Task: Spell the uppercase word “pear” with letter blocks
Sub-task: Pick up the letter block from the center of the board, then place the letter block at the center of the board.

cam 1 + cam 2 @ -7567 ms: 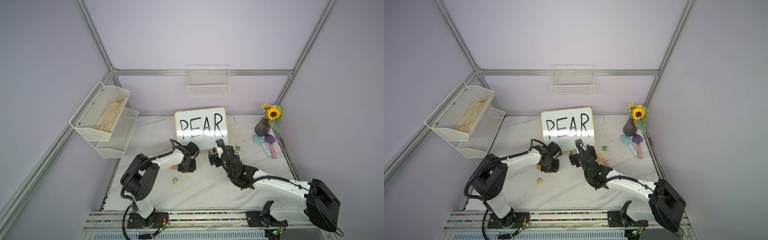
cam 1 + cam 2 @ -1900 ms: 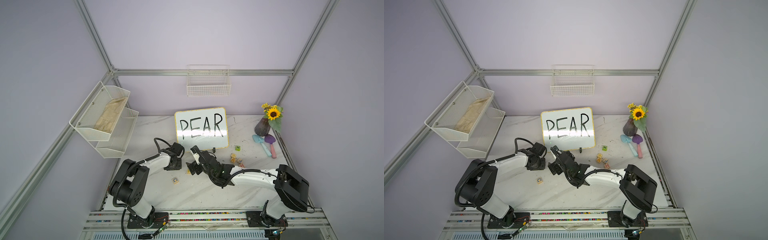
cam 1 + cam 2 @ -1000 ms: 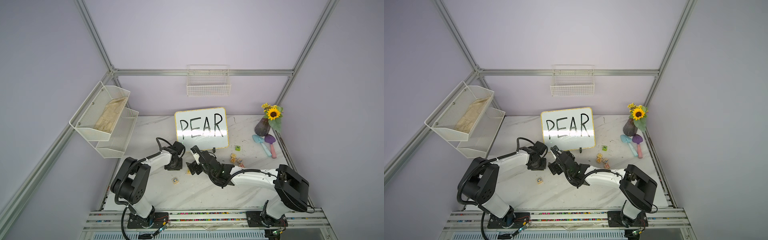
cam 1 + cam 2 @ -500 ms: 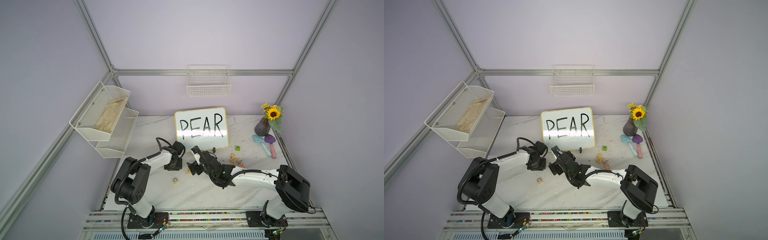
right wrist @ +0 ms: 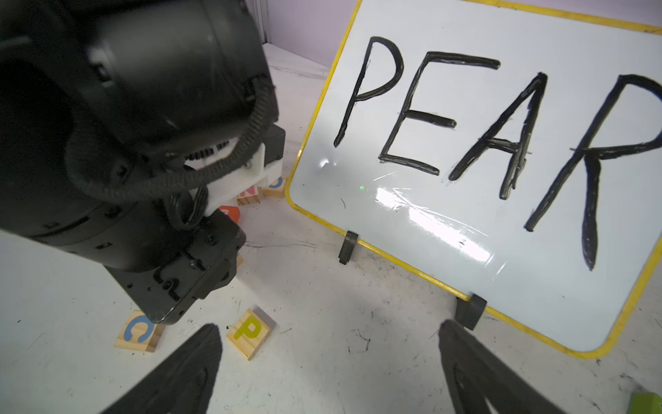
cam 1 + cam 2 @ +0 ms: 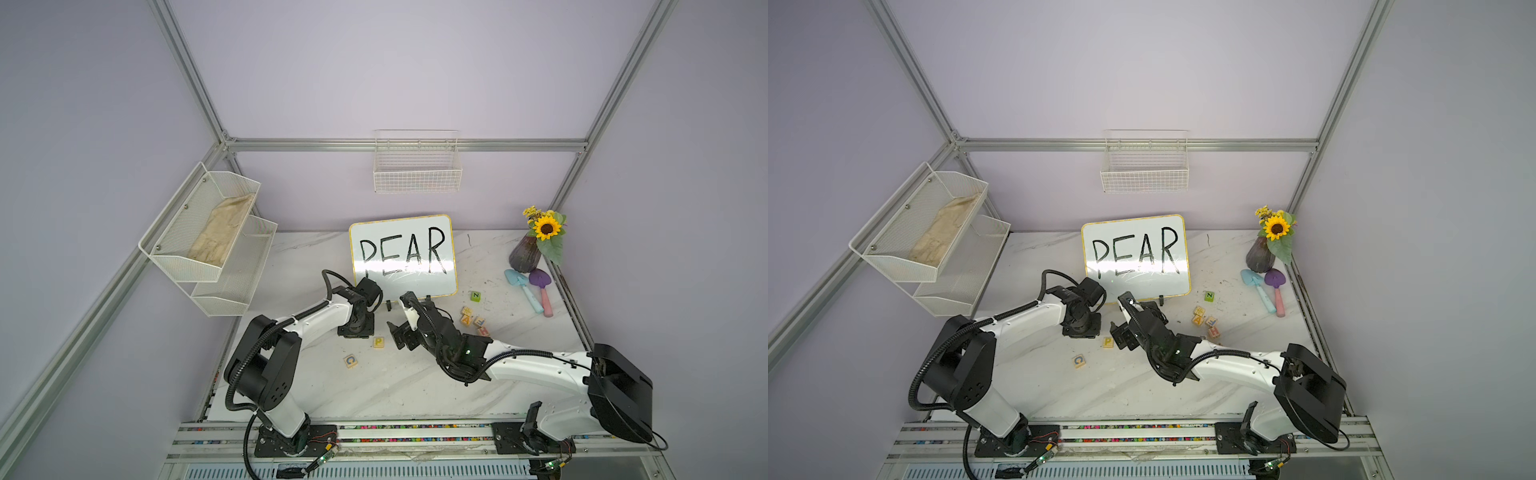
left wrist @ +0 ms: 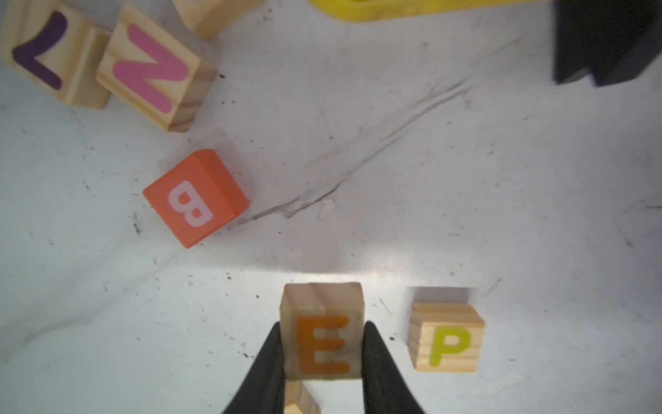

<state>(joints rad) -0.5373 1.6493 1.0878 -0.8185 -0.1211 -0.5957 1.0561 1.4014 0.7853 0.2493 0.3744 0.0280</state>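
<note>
In the left wrist view my left gripper [image 7: 322, 325] is shut on the wooden E block [image 7: 324, 349], one black finger on each side. The yellow P block [image 7: 446, 338] lies a small gap from it. In both top views the left gripper [image 6: 356, 330] [image 6: 1081, 330] points down just left of the P block [image 6: 378, 342] [image 6: 1108, 342]. My right gripper [image 6: 400, 337] [image 5: 329, 331] stands open beside P, nothing between its fingers. The orange A block [image 6: 466, 319] lies in a cluster at the right. I cannot make out the R block.
The whiteboard [image 6: 403, 253] reading PEAR stands at the back centre. A C block [image 6: 350, 360] lies in front of P. An orange B block [image 7: 195, 197] and a pink N block [image 7: 154, 68] lie near the left gripper. A green N block [image 6: 475, 296], vase [image 6: 524, 257] and toy shovels [image 6: 540, 291] are at the right.
The left gripper has closed the last bit onto the E block. Both arms have moved to the right in the last second. Several seconds ago the right arm swung left to beside P.
</note>
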